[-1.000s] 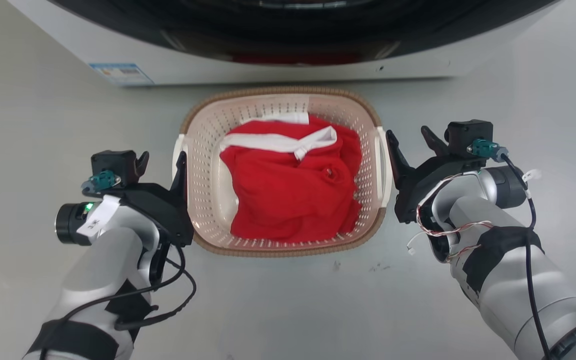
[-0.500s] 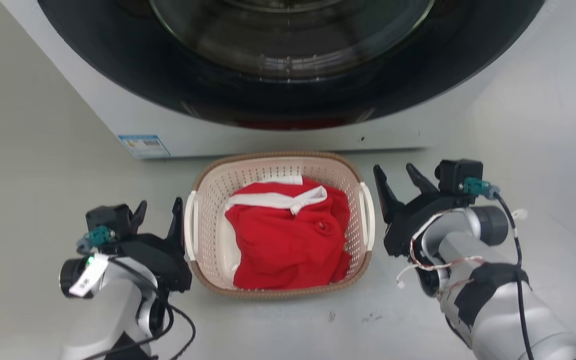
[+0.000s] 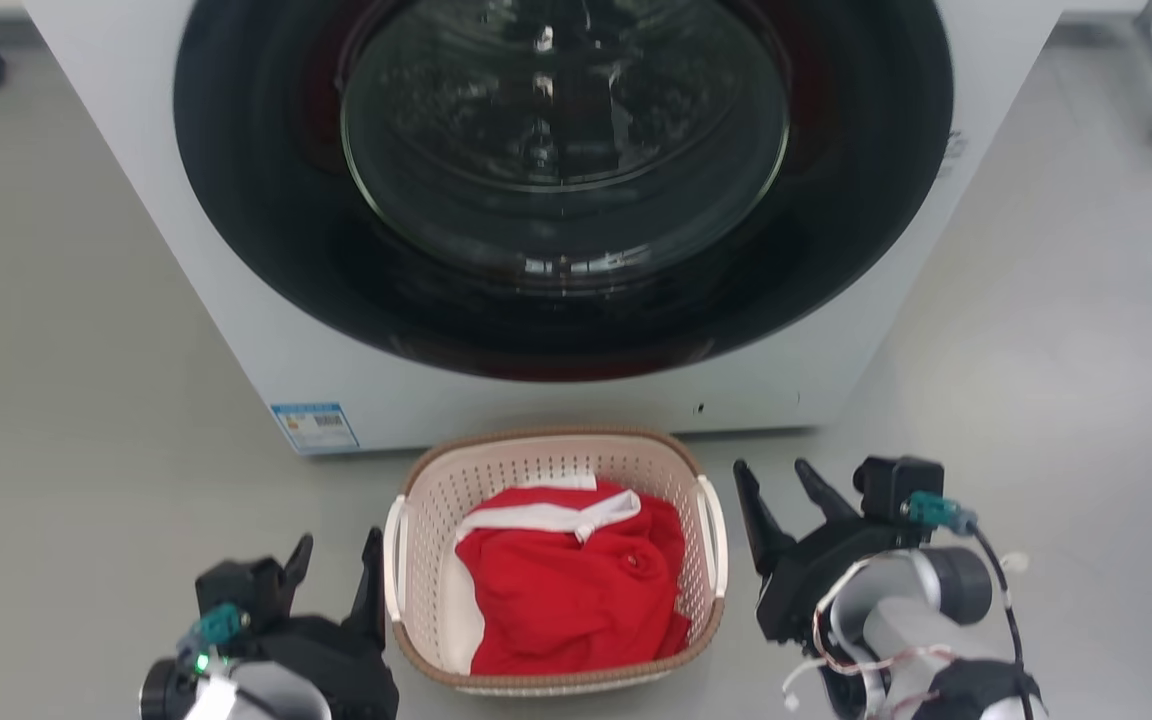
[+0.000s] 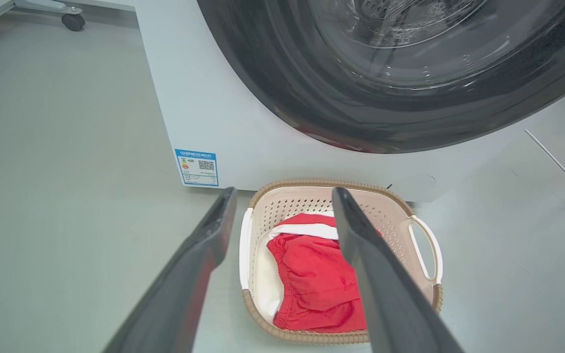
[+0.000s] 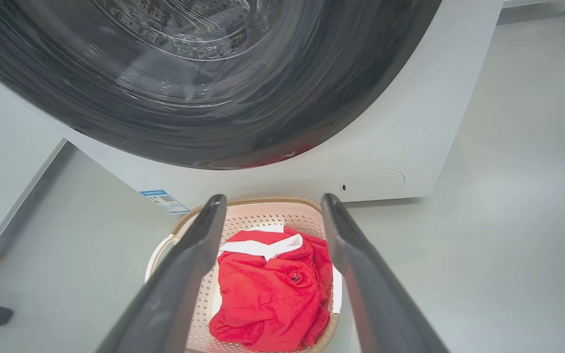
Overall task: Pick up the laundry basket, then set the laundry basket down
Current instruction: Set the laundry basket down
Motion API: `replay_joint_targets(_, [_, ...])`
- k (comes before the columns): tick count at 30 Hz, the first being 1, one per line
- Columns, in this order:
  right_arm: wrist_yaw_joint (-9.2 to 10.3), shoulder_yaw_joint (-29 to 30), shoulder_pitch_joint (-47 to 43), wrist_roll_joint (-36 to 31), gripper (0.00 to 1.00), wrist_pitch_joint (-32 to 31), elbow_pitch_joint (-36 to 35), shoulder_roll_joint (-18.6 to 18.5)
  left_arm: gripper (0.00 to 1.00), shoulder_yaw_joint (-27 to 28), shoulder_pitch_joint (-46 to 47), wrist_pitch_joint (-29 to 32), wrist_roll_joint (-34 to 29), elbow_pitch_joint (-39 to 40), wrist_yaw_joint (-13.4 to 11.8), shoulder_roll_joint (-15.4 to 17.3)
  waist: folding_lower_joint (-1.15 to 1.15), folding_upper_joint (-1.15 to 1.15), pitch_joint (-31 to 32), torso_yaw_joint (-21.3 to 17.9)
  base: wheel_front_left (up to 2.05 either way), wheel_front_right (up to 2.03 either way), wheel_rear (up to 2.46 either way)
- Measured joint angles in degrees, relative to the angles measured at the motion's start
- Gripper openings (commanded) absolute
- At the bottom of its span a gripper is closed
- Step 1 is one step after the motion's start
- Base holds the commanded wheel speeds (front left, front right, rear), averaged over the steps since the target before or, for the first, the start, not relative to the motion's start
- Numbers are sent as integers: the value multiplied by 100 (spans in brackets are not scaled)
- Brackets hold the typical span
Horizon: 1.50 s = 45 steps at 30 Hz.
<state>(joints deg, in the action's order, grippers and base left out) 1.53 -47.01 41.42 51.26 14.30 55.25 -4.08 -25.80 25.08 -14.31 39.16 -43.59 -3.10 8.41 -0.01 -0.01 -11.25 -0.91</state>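
Plainly apart and empty, the left claw (image 3: 337,547) and right claw (image 3: 771,470) flank the laundry basket (image 3: 456,482) on the floor (image 3: 86,400).

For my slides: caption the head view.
Open left claw and open right claw flank the laundry basket before the washing machine.

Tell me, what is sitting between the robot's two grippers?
The laundry basket, holding red clothing, sits between the left gripper and the right gripper; the head view shows it.
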Motion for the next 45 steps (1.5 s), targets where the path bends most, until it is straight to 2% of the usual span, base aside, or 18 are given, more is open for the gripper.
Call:
replay_joint_targets(10, [127,170,-1083,-396,100,-1,-697,-134,100,267,-1092,0,-227,798,-152,47,0,0,769,-17,0,0,0])
replay_joint_targets(21, [403,571,-2382,-870,100,-1,-1920,-414,100,577,-2390,0,-586,2037,-299,79,0,0,1481,-15,0,0,0])
replay_joint_targets(30, [509,954,-3135,-1311,100,-1,-2867,-587,100,843,-3019,0,-823,2804,-352,37,1,0,1638,-32,0,0,0])
replay_joint_targets(45, [559,1559,-3733,-2040,100,0,-4055,-671,100,1069,-3502,0,-1218,3621,-397,-91,1,1,1564,-55,0,0,0])
